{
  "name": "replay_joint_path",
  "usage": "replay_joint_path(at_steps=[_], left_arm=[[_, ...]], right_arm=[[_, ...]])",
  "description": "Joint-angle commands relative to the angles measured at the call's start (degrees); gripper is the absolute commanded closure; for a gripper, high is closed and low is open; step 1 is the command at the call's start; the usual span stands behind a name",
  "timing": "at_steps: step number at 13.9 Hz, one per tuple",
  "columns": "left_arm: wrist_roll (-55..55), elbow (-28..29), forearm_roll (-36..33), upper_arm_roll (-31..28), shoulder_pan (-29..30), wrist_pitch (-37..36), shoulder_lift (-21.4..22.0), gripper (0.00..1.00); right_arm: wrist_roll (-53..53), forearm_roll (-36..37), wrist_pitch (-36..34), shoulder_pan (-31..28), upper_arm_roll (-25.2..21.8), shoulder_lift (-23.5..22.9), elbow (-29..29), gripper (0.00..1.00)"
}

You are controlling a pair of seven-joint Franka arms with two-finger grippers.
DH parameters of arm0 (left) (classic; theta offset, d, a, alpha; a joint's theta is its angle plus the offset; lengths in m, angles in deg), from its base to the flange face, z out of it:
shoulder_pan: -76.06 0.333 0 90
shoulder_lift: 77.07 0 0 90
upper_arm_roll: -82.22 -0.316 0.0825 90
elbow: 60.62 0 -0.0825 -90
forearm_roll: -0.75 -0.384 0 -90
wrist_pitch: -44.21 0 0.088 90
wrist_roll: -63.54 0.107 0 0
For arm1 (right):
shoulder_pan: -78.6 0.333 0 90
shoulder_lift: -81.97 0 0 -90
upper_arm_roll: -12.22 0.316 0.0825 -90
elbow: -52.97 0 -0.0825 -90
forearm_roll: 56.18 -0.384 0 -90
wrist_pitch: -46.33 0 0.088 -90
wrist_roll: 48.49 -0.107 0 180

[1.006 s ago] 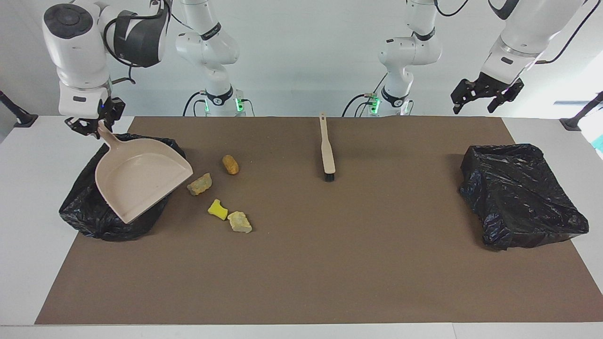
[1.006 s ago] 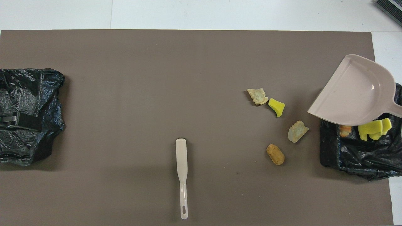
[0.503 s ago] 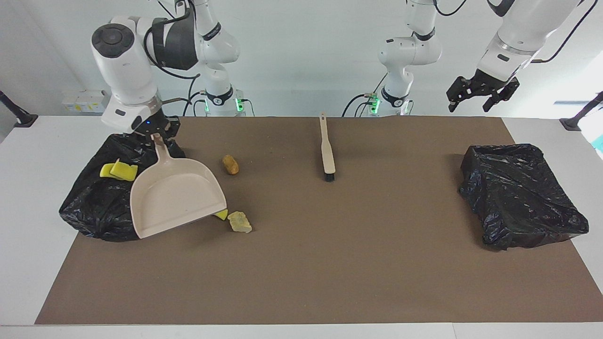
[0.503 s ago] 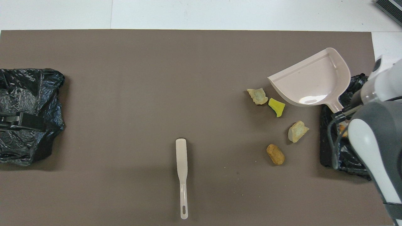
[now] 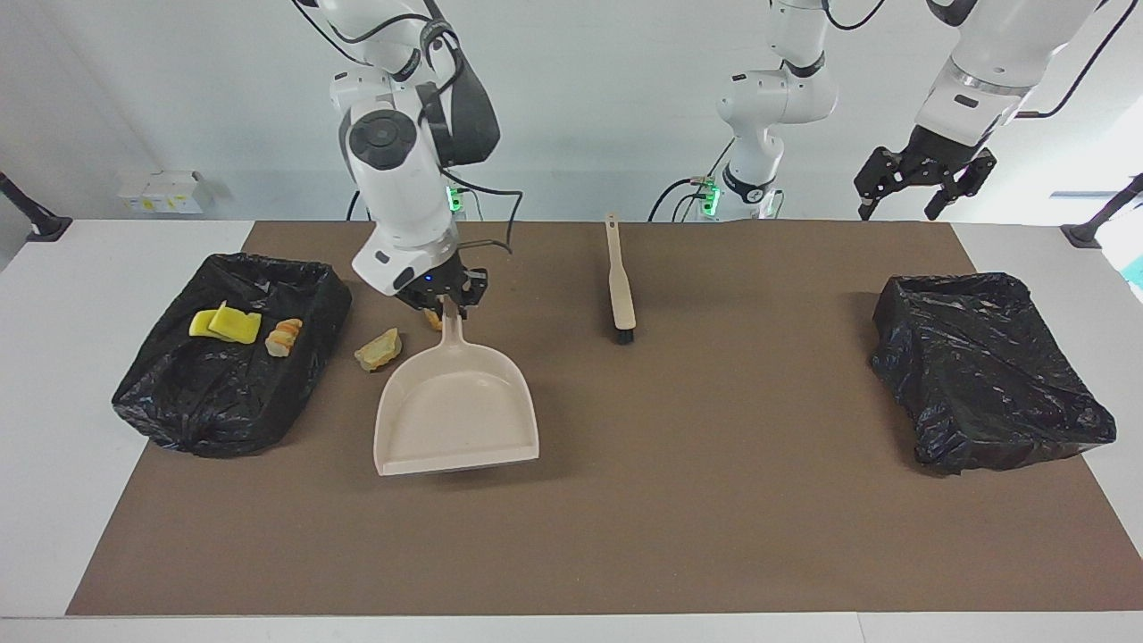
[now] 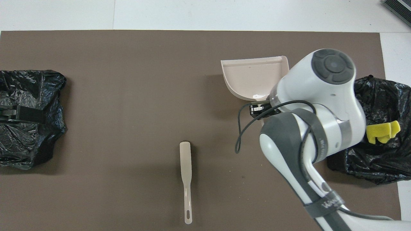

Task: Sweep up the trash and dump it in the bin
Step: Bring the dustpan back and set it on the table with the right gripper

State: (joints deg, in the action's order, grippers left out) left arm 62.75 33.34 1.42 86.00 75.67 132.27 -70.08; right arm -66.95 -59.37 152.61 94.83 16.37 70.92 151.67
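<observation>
The right hand (image 5: 444,308), pinching the handle of the beige hard-plastic dustpan (image 5: 457,413), holds the pan over the brown mat (image 5: 714,500), its open lip pointing away from the robots. The risk: set down here, the pan may land on scraps it seems to hide, or its smooth shell could knock the pale tan crusty chunk (image 5: 379,349) beside it out of line. Yellow sponge pieces (image 5: 225,323) and an orange-striped scrap (image 5: 285,337) lie in the crinkly black-bagged bin (image 5: 223,402) at the right arm's end. The slim beige brush (image 5: 619,288) lies nearer the robots. The left hand (image 5: 922,179), spread, waits over the other black-bagged bin.
</observation>
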Motion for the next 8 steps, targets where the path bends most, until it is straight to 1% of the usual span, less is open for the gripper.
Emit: replay_joint_path(at_steps=[1, 3, 5, 6, 7, 8], left_arm=[[0.62, 0.0, 0.82, 0.17, 0.57, 0.09, 0.31, 0.0], [0.45, 0.0, 0.82, 0.17, 0.57, 0.09, 0.31, 0.0], [0.18, 0.0, 0.82, 0.17, 0.48, 0.09, 0.31, 0.0], [0.18, 0.08, 0.82, 0.17, 0.48, 0.09, 0.31, 0.0], [0.18, 0.08, 0.82, 0.17, 0.39, 0.09, 0.31, 0.0], [0.18, 0.08, 0.82, 0.17, 0.39, 0.09, 0.31, 0.0]], right_arm=[[-7.61, -1.29, 1.64, 3.96, -0.37, -7.38, -7.26, 1.0], [-10.78, -1.2, 1.91, 7.22, -0.37, -13.35, -13.32, 1.0], [-15.26, -1.03, 4.88, 9.94, -0.37, -21.34, -20.43, 1.0], [-15.54, -0.77, 5.25, 10.31, -0.37, -24.95, -24.04, 1.0], [-15.55, -0.68, 5.6, 10.4, -0.37, -27.42, -26.6, 1.0], [-15.63, -0.59, 6.12, 10.83, -0.37, -28.14, -27.14, 1.0]])
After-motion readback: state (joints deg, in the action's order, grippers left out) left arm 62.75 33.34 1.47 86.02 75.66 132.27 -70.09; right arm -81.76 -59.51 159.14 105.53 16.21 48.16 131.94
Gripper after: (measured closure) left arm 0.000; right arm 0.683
